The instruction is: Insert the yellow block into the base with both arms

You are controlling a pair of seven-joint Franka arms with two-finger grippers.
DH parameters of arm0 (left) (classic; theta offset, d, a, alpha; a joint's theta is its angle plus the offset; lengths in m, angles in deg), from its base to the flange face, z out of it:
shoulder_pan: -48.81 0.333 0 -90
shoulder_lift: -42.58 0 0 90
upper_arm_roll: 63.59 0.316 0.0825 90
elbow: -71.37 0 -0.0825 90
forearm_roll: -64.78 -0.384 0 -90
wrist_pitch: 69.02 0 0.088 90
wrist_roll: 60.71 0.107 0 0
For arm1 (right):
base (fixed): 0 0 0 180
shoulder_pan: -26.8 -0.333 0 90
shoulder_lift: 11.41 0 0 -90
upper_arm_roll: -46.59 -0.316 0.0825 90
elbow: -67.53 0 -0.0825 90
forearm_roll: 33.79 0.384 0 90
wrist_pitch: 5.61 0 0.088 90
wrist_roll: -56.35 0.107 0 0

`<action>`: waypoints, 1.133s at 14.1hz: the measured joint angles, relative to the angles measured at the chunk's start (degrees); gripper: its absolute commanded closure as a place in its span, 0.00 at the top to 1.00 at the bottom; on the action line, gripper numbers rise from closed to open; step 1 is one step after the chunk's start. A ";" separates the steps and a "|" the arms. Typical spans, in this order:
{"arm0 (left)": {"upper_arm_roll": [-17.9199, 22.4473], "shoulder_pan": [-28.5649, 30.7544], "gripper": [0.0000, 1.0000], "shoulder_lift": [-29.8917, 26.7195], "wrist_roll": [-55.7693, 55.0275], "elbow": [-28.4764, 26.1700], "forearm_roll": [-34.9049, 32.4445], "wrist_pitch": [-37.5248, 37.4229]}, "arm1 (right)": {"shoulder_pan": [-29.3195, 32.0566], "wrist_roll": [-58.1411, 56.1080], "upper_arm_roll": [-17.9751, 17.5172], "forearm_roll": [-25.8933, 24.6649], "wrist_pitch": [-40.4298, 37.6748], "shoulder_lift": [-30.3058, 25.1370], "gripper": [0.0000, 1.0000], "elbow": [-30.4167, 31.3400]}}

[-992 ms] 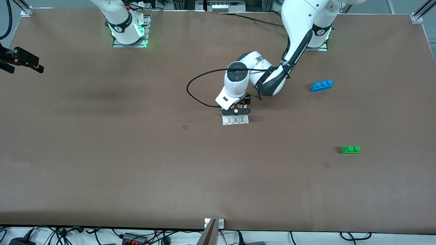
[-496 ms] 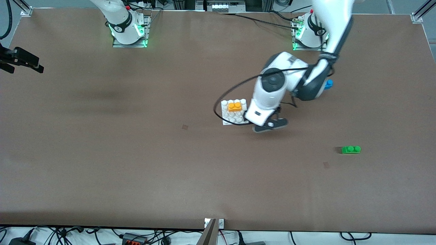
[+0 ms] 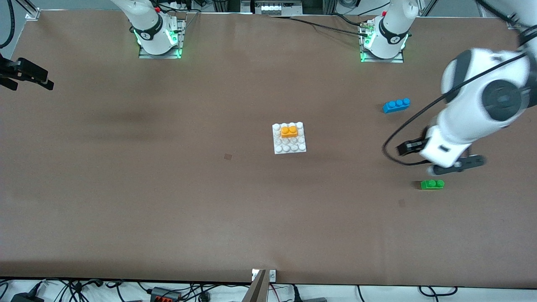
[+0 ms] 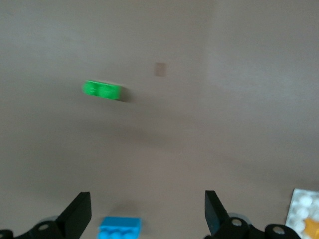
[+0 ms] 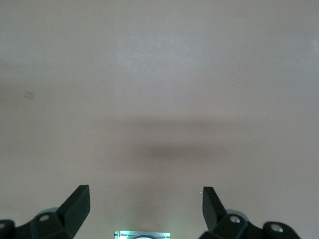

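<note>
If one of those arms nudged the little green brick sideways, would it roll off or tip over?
Probably neither. The green brick lies flat and low on the table with its studs up, so it should slide, not roll. It looks like rigid plastic, likely light, so a small push may send it skidding. The left tool, open, hangs high above the table, off to one side of it.

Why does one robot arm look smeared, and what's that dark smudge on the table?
Front view: the left arm near the green brick is blurred, while the yellow block on the base is crisp. Left wrist view: the green brick looks soft too. Right wrist view: the smudge is a soft shadow on the bare table.
</note>
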 measured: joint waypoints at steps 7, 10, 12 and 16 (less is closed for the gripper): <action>1.51 7.96 1.00 -4.74 14.23 2.65 5.13 -4.49 | -0.01 0.00 -0.05 0.00 0.00 0.00 1.00 -0.03; 0.97 7.52 1.00 -5.10 14.04 2.68 5.25 -7.74 | -0.01 0.00 -0.05 0.00 0.00 0.00 1.00 -0.03; -0.13 7.36 1.00 -5.56 13.43 2.97 5.30 -9.73 | -0.02 0.00 -0.16 0.00 0.00 0.00 1.00 -0.03; -1.22 7.34 1.00 -6.88 13.05 3.21 5.21 -10.21 | -0.03 0.00 -0.27 0.00 0.00 0.00 1.00 -0.03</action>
